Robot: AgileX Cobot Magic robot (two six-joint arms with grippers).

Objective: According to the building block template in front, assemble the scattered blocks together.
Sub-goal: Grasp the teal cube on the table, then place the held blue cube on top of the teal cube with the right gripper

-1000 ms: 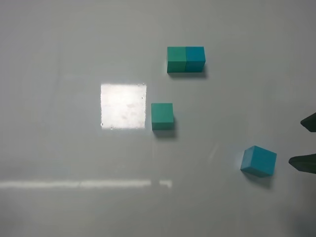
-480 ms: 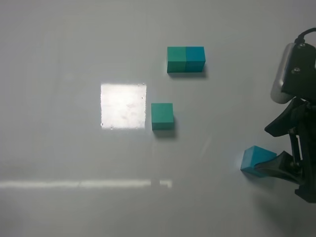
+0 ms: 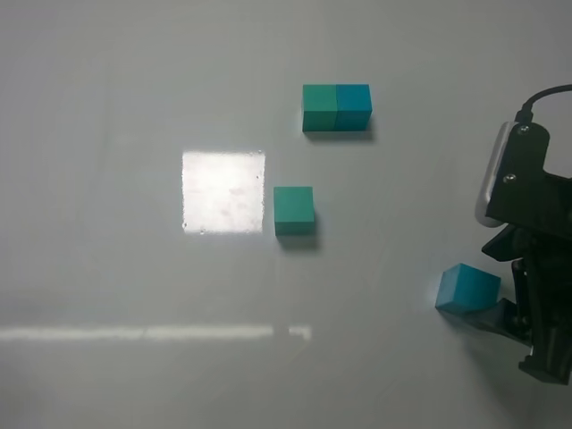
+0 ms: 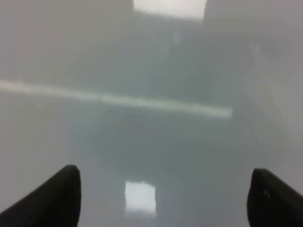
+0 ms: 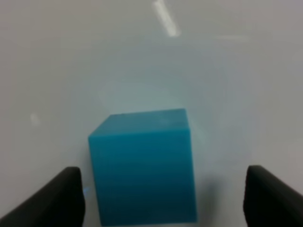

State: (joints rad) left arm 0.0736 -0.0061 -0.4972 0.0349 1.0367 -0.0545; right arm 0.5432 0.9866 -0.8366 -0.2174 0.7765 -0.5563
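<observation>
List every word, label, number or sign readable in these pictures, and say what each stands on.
None: no text can be read in any view.
The joined green-and-blue bar, the loose green cube and the loose blue cube have plain faces, and the table carries only glare patches.

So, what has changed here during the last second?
The right pincer came in from the right edge and now stands open, one finger on each side of the blue cube, not closed on it. Nothing was taken or let go. The blue cube, the green cube and the joined bar stayed in place.
</observation>
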